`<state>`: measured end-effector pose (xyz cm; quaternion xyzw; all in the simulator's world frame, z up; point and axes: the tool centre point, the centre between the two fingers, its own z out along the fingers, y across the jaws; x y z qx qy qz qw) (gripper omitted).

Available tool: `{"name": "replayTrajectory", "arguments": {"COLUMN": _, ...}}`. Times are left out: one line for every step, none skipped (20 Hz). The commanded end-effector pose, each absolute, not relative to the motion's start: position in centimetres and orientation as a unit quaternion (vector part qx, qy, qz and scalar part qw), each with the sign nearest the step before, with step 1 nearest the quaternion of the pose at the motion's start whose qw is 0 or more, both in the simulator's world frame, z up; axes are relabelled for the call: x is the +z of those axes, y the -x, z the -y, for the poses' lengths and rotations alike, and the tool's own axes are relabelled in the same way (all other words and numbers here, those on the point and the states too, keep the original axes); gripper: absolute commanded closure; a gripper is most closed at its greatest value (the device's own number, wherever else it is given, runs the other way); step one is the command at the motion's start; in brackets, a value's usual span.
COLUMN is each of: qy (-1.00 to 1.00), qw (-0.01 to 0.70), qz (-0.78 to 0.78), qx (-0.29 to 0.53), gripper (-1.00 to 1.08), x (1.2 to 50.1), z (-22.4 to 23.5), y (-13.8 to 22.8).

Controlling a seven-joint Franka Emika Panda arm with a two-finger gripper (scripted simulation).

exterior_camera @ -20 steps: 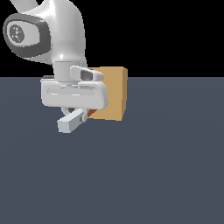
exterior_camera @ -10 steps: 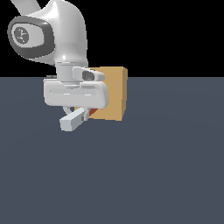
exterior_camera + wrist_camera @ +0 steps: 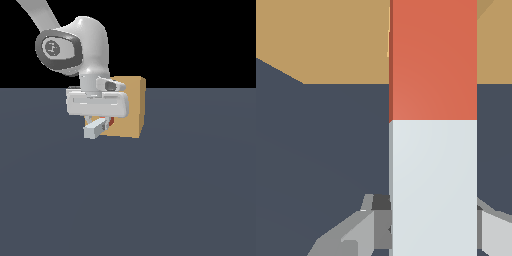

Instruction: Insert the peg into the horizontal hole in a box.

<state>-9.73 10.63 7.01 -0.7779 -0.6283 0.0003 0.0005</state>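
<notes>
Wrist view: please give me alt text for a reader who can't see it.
A square peg, orange-red on its far half and grey-white on its near half, runs from the end effector toward a tan box. Grey fingers flank the peg's white end. The hole cannot be seen here; the dark floor lies beneath.

peg point(image 3: 96, 129) in jaws, orange end at box point(image 3: 131, 107) face

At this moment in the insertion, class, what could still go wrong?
1. The hole cannot be seen in either view, so the peg may be off-line and jam against the box.
2. The pincer holds the peg's white half, far from its red tip; a push could tilt or slip it.
</notes>
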Motion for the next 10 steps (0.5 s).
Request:
{"name": "replayTrajectory", "arguments": {"qy": 0.778, "qw": 0.000, "qz": 0.628, "qx": -0.001, "gripper": 1.08, "x": 7.1, "z": -12.5, "y": 9.3}}
{"name": "replayTrajectory", "arguments": {"qy": 0.778, "qw": 0.000, "qz": 0.628, "qx": -0.001, "gripper": 1.08, "x": 7.1, "z": -13.1, "y": 9.1}}
{"name": "replayTrajectory", "arguments": {"qy": 0.778, "qw": 0.000, "qz": 0.628, "qx": -0.001, "gripper": 1.08, "x": 7.1, "z": -13.6, "y": 9.0}}
{"name": "replayTrajectory", "arguments": {"qy": 0.778, "qw": 0.000, "qz": 0.628, "qx": -0.001, "gripper": 1.08, "x": 7.1, "z": -14.0, "y": 8.9}}
{"name": "replayTrajectory", "arguments": {"qy": 0.778, "qw": 0.000, "qz": 0.628, "qx": -0.001, "gripper": 1.08, "x": 7.1, "z": -14.4, "y": 8.8}}
{"name": "replayTrajectory", "arguments": {"qy": 0.778, "qw": 0.000, "qz": 0.628, "qx": -0.001, "gripper": 1.08, "x": 7.1, "z": -14.6, "y": 8.7}}
{"name": "replayTrajectory", "arguments": {"qy": 0.778, "qw": 0.000, "qz": 0.628, "qx": -0.001, "gripper": 1.08, "x": 7.1, "z": -14.9, "y": 8.6}}
{"name": "replayTrajectory", "arguments": {"qy": 0.778, "qw": 0.000, "qz": 0.628, "qx": -0.001, "gripper": 1.08, "x": 7.1, "z": -15.0, "y": 8.5}}
{"name": "replayTrajectory", "arguments": {"qy": 0.778, "qw": 0.000, "qz": 0.628, "qx": -0.001, "gripper": 1.08, "x": 7.1, "z": -15.1, "y": 8.5}}
{"name": "replayTrajectory", "arguments": {"qy": 0.778, "qw": 0.000, "qz": 0.628, "qx": -0.001, "gripper": 1.08, "x": 7.1, "z": -15.1, "y": 8.5}}
